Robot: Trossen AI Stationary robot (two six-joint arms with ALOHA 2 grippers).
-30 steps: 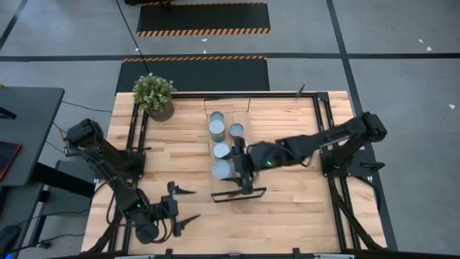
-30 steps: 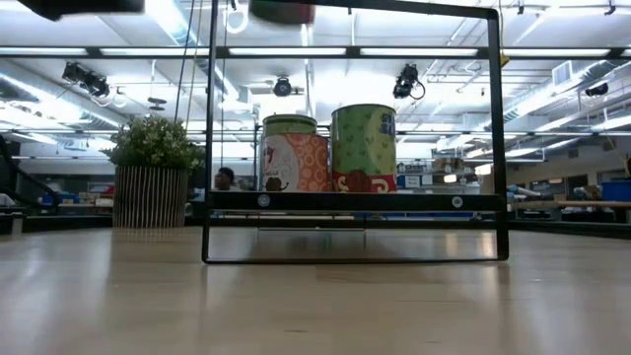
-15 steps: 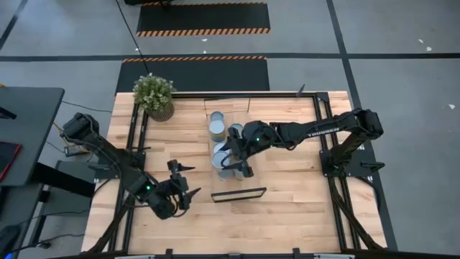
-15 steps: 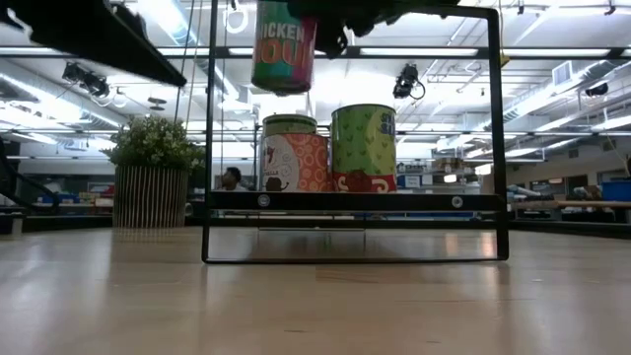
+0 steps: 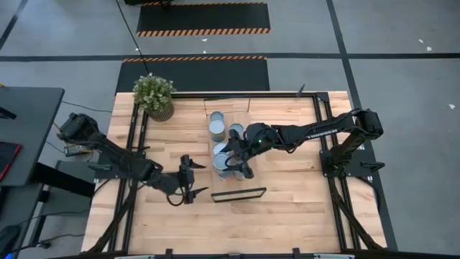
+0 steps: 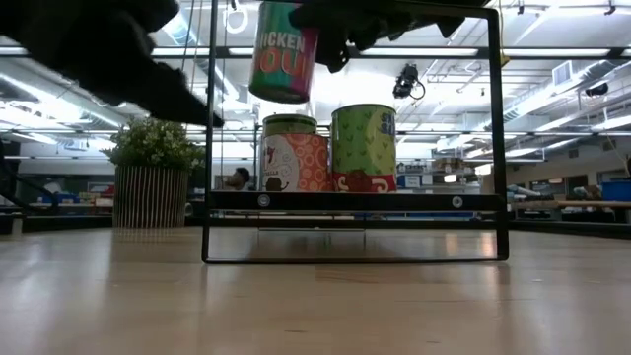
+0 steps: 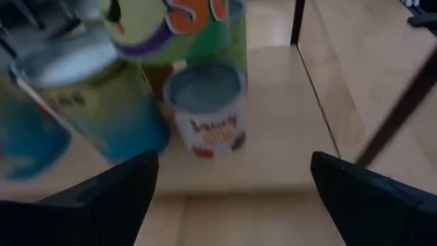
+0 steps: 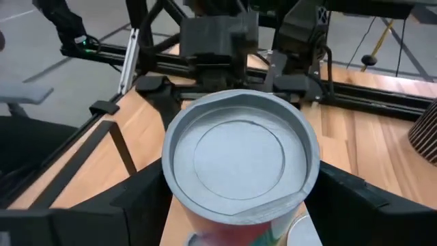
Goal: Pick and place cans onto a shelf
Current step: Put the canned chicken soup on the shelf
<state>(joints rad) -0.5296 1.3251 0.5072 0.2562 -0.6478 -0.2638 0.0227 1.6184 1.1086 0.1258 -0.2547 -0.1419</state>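
The shelf (image 6: 355,200) is a pale board in a black frame (image 5: 239,194). An orange can (image 6: 296,156) and a green can (image 6: 363,148) stand on it, and more silver-topped cans (image 5: 216,126) show from above. My right gripper (image 5: 231,164) is shut on a green and red soup can (image 6: 284,51) high above the shelf's near part. My left gripper (image 5: 191,178) is open and empty just left of the shelf, facing the cans. Its wrist view shows a small can (image 7: 205,109) and a tilted larger can (image 7: 89,102). My right gripper pinches the soup can's side wall just below its top rim (image 8: 179,198) between its two fingers (image 8: 140,201), one on each side. The fingers come slanting down from the table's right. The can is lifted clear above the shelf and tilts slightly.
A potted plant (image 5: 154,95) stands at the table's far left corner. Bare wooden tabletop (image 5: 295,208) lies right of and in front of the shelf. The shelf's tall black end frame (image 6: 209,138) stands at its near end.
My right gripper has carried the soup can from over the shelf's near end a little toward the far edge and left; in the low view the can shows lower than before. My left gripper has gone from the near left corner toward the shelf, still open.
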